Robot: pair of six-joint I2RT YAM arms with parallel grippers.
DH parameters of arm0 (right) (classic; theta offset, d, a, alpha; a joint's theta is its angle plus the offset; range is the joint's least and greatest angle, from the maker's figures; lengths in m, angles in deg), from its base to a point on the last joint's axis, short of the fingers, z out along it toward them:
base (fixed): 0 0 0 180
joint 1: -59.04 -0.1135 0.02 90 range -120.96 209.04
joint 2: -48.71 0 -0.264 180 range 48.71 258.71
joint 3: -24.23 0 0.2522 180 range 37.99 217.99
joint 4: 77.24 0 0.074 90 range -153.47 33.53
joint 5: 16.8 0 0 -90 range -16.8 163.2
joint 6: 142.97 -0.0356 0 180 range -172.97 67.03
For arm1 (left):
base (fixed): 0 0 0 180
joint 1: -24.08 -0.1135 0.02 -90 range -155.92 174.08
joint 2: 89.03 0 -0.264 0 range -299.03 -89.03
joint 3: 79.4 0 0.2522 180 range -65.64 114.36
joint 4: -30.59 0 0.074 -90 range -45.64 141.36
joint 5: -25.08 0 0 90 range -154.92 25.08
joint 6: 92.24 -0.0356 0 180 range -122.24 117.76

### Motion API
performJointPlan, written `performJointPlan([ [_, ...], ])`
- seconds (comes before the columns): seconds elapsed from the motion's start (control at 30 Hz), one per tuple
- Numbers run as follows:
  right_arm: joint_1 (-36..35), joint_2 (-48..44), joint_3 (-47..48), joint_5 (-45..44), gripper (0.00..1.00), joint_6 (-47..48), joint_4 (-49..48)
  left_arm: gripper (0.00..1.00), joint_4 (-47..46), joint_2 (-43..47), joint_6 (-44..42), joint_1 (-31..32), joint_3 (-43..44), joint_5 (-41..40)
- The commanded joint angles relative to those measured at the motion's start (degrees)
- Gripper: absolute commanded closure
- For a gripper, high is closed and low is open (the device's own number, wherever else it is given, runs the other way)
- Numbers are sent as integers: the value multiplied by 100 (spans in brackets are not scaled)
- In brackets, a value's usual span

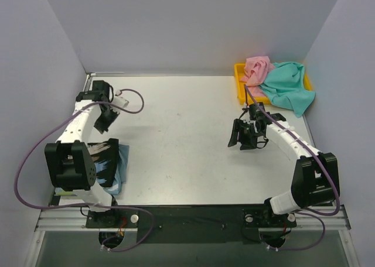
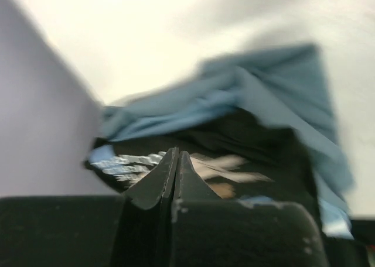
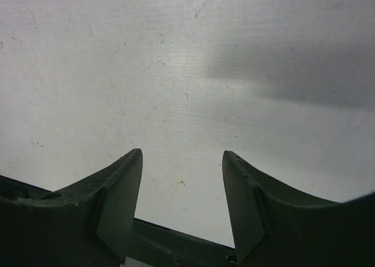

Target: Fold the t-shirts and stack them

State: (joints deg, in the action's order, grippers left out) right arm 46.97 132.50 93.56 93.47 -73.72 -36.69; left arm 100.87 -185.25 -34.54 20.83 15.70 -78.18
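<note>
left gripper (image 2: 177,154) clenched (empty) near edge-side t-shirts (image 2: 263,91); right gripper (image 3: 181,156) parted above table (image 3: 187,74).

You're in a robot lab cell: bare pale walls (image 1: 187,21) box in a white table (image 1: 181,150), left arm (image 1: 76,126) and right arm (image 1: 287,139) bolted to an aluminium rail (image 1: 64,220), purple cables (image 1: 17,176) looping.

The table (image 3: 176,74) is matt and pale, with fine scratches and specks. At upper right, the pink t-shirt (image 1: 256,68) and teal t-shirt (image 1: 288,86) are soft, creased cloth — the tray (image 1: 238,82) under them looks smooth yellow plastic.
</note>
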Motion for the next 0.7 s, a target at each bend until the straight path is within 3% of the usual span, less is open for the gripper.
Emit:
performJointPlan([
  [0.0,21,-275,-204,-252,48,27,204,100,1590,350,-128,149,-574,1237],
  [0.17,21,-302,-284,-261,48,63,204,100,1241,263,-146,517,-1138,1168],
  [0.4,30,-398,-266,-436,47,133,239,100,475,-151,574,957,-664,1870],
  [0.57,144,-775,-599,-779,47,151,55,100,107,365,830,1019,-505,1975],
  [0.63,310,-943,-749,-823,47,151,-120,90,-253,769,935,1019,-549,2177],
  [0.67,363,-1039,-802,-823,47,151,-260,76,-542,1076,1005,1028,-601,2283],
])
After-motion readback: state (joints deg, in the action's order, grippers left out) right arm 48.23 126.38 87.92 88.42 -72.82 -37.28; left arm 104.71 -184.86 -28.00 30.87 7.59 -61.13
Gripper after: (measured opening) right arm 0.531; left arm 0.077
